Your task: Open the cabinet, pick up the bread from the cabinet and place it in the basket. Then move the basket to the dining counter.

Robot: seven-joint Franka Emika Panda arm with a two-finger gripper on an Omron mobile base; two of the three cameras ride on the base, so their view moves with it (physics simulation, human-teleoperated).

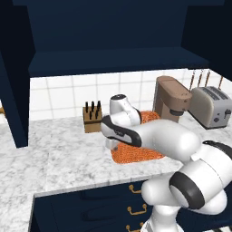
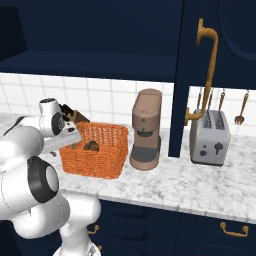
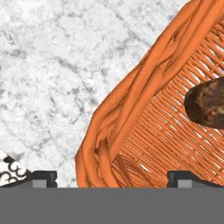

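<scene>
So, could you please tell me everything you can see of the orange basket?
The basket is orange woven wicker, rectangular, with upright sides and a thick braided rim. It stands upright on the marble counter, between the knife block and the brown coffee machine. A dark brown bread lies inside on its woven floor. The open end effector straddles one rim corner, one fingertip inside and one outside; contact cannot be told.

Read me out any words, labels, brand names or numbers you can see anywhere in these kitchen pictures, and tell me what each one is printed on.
There is no readable text.
The toaster, the coffee machine, the knife block and the basket carry no lettering that shows.
The dark marks on the toaster's front are knobs, not print.
The cabinet doors and the marble counter are plain too.
</scene>
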